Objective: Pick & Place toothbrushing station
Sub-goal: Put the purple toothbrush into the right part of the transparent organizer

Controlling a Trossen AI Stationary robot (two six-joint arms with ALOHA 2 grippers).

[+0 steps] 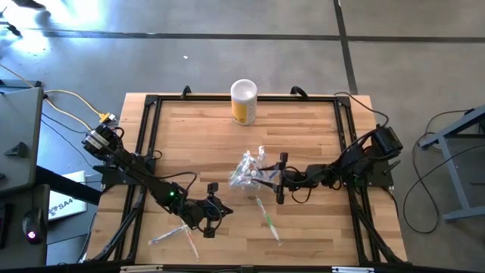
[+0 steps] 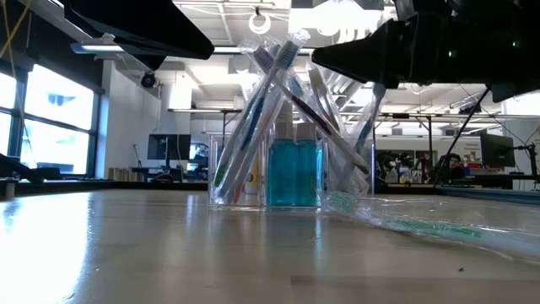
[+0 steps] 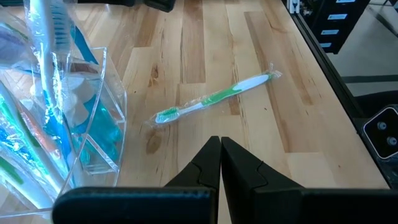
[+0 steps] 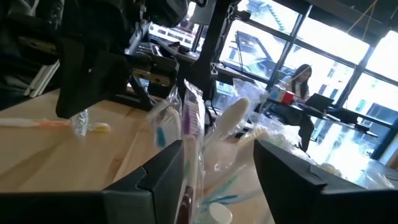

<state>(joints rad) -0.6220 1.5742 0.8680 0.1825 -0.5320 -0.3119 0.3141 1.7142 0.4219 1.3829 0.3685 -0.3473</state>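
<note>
Pincer open beside holder

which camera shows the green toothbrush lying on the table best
The left wrist view: the green toothbrush lies whole and unobstructed on the wood. The high view shows it small; the low view catches it edge-on; the right wrist view doesn't clearly show it.
</note>
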